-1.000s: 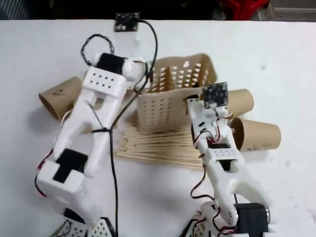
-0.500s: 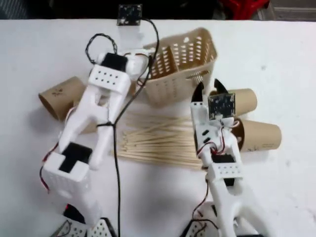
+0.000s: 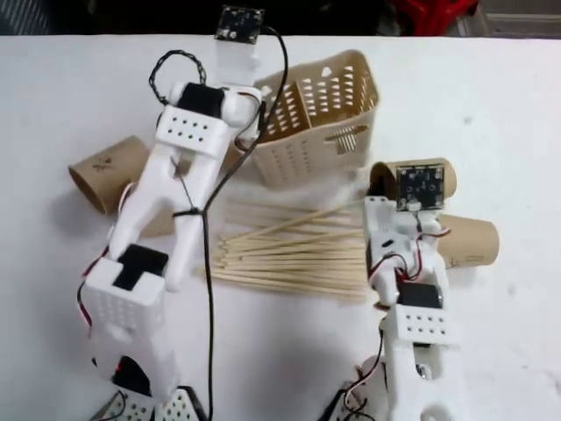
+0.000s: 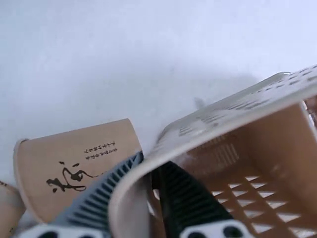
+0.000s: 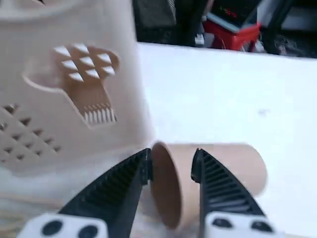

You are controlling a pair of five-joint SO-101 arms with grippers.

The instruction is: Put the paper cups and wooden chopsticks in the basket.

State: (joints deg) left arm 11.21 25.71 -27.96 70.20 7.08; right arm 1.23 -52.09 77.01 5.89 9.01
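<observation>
At least five paper cups lie on their sides on the white table (image 3: 491, 105). The left cup (image 3: 105, 171) is well apart from the basket (image 3: 320, 114). The upper right cup (image 3: 425, 171) and lower right cup (image 3: 469, 241) lie just beside each other, near the basket's right corner. The wooden chopsticks (image 3: 294, 254) are spread in a loose fan on the table between the two arms, just in front of the basket. The basket is placed at the far middle of the table, and a divider is seen inside it.

A black cable (image 3: 210, 281) runs along the left arm and past the basket's near left corner. The left arm's body covers the table between the left cup and the chopsticks. The right arm's wrist covers part of the upper right cup and the right ends of the chopsticks.

The left arm is stretched forward to the basket's left end. The left gripper (image 4: 151, 166) is clamped on the basket's rim, one finger inside and one outside. In the left wrist view a printed cup (image 4: 74, 166) lies just beside that outer wall. It cannot be matched with certainty to a cup in the high view.

The right arm is extended only partway, with its wrist over the upper right cup. The right gripper (image 5: 171, 158) is parted, with its jaws on either side of that cup's mouth end. Contact cannot be confirmed.
</observation>
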